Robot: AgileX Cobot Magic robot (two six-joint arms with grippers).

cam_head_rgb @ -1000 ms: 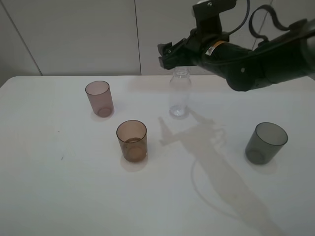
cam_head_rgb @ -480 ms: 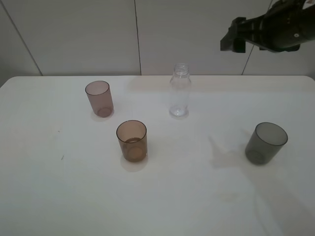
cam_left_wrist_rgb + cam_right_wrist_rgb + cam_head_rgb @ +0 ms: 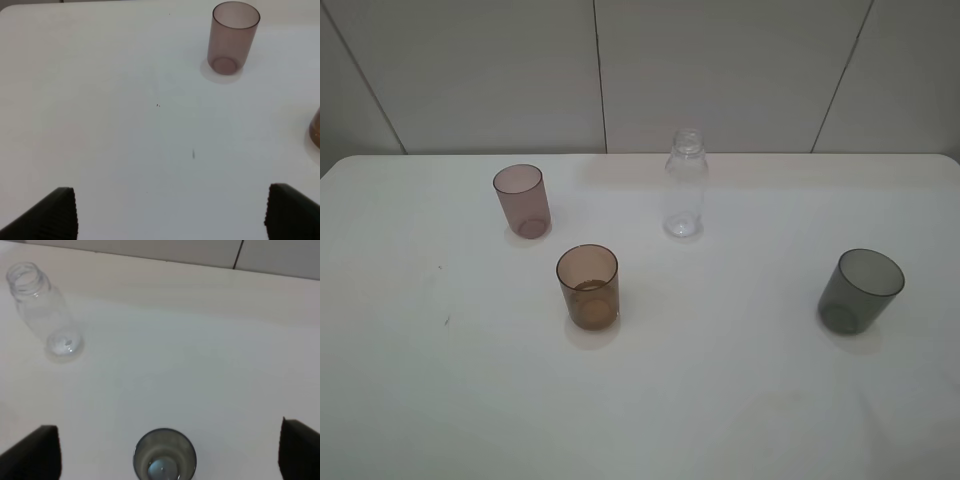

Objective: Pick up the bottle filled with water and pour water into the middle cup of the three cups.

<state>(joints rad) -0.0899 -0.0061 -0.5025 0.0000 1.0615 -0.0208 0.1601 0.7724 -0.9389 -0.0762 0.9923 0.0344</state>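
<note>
The clear bottle (image 3: 685,185) stands upright and capless at the back middle of the white table (image 3: 720,400); the right wrist view also shows the bottle (image 3: 42,307). The amber middle cup (image 3: 588,286) stands in front and left of it, and only its edge (image 3: 316,131) shows in the left wrist view. The mauve-pink cup (image 3: 521,200) (image 3: 234,37) is at the back left, and the dark grey cup (image 3: 861,290) (image 3: 164,458) is at the right. Neither arm shows in the high view. My left gripper (image 3: 170,215) and right gripper (image 3: 172,450) are open and hold nothing.
A pale panelled wall (image 3: 620,70) runs behind the table's far edge. In the right wrist view the grey cup sits low between my spread fingertips (image 3: 35,452), well beneath them. Bare tabletop lies under the left gripper.
My right arm, which hung over the bottle a second ago, has drawn back to the right and left the high view. The bottle and the three cups have not moved.
</note>
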